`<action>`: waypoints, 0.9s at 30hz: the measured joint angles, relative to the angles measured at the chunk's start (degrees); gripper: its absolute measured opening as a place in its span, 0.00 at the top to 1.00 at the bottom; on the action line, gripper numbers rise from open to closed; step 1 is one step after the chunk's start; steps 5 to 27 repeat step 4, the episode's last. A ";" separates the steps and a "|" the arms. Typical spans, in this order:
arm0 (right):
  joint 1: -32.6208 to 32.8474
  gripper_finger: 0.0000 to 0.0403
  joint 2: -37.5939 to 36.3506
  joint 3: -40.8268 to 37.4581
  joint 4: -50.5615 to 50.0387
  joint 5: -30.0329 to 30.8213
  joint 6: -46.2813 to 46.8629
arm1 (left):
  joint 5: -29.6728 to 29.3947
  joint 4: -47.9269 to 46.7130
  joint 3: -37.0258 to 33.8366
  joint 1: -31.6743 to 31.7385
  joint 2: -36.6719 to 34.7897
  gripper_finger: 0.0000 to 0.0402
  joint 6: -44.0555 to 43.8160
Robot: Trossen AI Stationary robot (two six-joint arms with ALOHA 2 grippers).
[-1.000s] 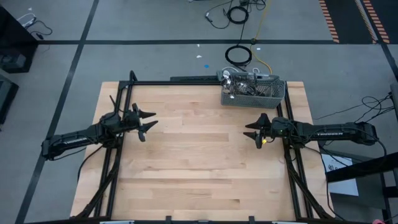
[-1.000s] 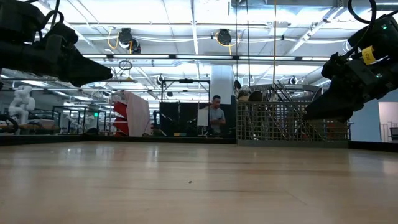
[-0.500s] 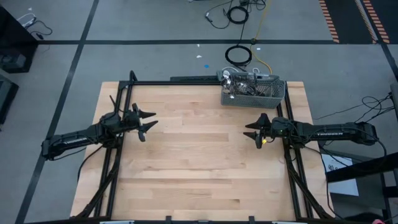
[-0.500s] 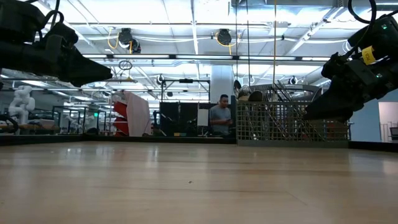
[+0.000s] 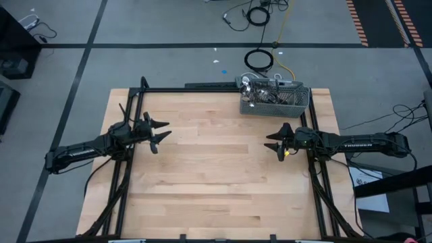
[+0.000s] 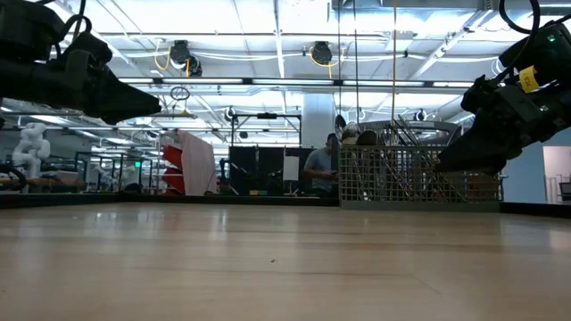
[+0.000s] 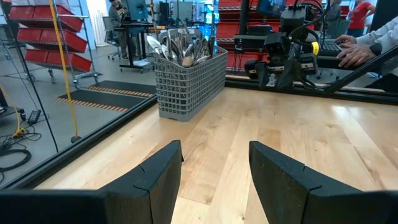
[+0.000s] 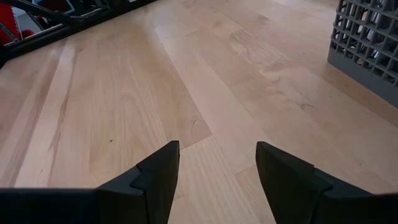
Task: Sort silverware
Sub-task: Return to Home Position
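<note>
The silverware (image 5: 263, 91) stands bunched upright in a grey wire-mesh basket (image 5: 275, 100) at the table's far right; its handles and heads (image 7: 181, 46) stick up over the rim. My left gripper (image 5: 159, 133) hovers open over the table's left side, well away from the basket. My right gripper (image 5: 275, 143) hovers open over the right side, just on the near side of the basket, tipped slightly down. Nothing is between either pair of fingers.
The bare wooden tabletop (image 5: 216, 169) lies between the two arms. A black frame (image 5: 202, 86) runs along the table's far edge. Cables (image 5: 260, 61) lie on the floor beyond. People (image 6: 319, 169) stand in the room behind.
Both arms have kept still. A person in the room behind has walked rightward, toward the basket as the low view shows it.
</note>
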 joint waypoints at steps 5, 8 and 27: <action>0.00 0.50 0.00 0.00 -0.01 0.02 0.00 | 0.00 0.00 0.00 -0.02 0.00 0.51 0.02; 0.00 0.50 0.00 0.00 -0.01 0.02 0.00 | 0.00 0.00 0.00 -0.02 0.00 0.51 0.02; 0.00 0.50 0.00 0.00 -0.01 0.02 0.00 | 0.00 0.00 0.00 -0.02 0.00 0.51 0.02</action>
